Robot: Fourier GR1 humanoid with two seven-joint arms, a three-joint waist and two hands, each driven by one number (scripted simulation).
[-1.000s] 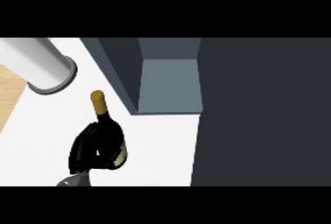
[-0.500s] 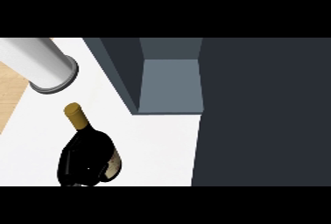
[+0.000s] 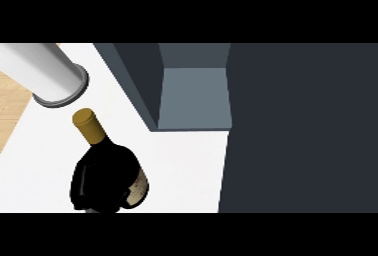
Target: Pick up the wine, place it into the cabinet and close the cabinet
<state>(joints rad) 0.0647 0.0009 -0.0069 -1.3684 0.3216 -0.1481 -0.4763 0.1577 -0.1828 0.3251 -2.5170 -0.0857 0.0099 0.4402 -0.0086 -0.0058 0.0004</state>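
— Where's the wine (image 3: 98, 139)?
— In my hand (image 3: 100, 180), fingers curled round its body, over the counter (image 3: 184, 170), left of the open cabinet (image 3: 192, 97).
— The risk?
— It's tilted. Swung in like that, I think the neck could knock the cabinet.

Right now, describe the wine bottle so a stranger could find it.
Start at the open grey cabinet on the white counter, then look left. The wine bottle is there, black fingers curled round its dark body. Only it has a gold foil top, unlike the pale cylinder nearby.
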